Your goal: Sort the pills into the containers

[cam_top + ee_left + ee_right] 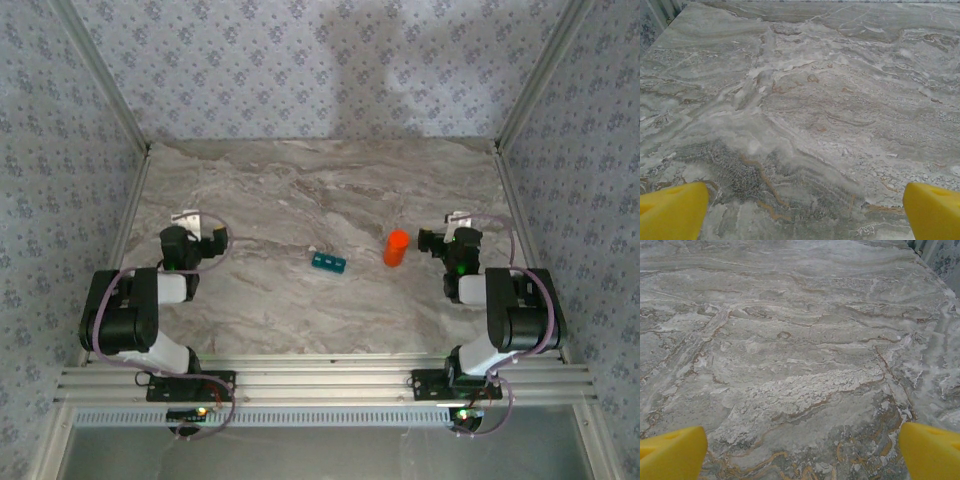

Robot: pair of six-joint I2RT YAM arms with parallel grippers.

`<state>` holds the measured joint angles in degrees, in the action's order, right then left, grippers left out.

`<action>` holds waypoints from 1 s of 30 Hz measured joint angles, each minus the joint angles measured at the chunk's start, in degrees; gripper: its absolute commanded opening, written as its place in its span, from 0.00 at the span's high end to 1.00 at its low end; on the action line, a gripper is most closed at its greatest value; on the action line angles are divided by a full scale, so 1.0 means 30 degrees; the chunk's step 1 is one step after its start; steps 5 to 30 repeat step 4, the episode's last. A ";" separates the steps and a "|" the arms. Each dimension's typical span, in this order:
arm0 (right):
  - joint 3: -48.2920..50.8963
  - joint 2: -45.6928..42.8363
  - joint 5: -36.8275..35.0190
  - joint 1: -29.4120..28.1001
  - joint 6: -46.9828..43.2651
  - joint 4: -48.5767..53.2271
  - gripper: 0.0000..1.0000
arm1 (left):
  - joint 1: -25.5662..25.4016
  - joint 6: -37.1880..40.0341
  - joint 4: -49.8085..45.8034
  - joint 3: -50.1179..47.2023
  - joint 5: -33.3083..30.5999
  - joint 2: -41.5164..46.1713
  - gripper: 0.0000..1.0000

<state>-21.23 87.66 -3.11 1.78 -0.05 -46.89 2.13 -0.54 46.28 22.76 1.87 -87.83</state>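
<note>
In the middle of the marble table (300, 180), slightly toward the near edge, there's the little teal pill box (329, 262) lying flat; it's way too small from overhead to tell if the lids are up or down. Just to its right stands an orange bottle (396, 248), upright, close by but not touching the box. The left gripper (800, 212) is parked off on the left side, well apart from the box; its yellow fingers (671, 210) are spread wide with only bare marble between them. Same deal with the right gripper (800, 452); it sits near the bottle on the right, its yellow fingers (930, 450) splayed far apart, pinching nothing; both arms are folded back by their bases.
</note>
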 measured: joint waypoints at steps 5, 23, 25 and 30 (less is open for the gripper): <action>-0.0015 0.0000 0.0036 0.0000 -0.0015 0.0022 0.00 | -0.0007 0.0000 -0.0007 0.0000 -0.0146 0.0000 0.01; -0.0015 0.0000 0.0036 0.0000 -0.0015 0.0022 0.00 | -0.0007 0.0000 -0.0007 0.0000 -0.0146 0.0000 0.01; -0.0015 0.0000 0.0036 0.0000 -0.0015 0.0022 0.00 | -0.0007 0.0000 -0.0007 0.0000 -0.0146 0.0000 0.01; -0.0015 0.0000 0.0036 0.0000 -0.0015 0.0022 0.00 | -0.0007 0.0000 -0.0007 0.0000 -0.0146 0.0000 0.01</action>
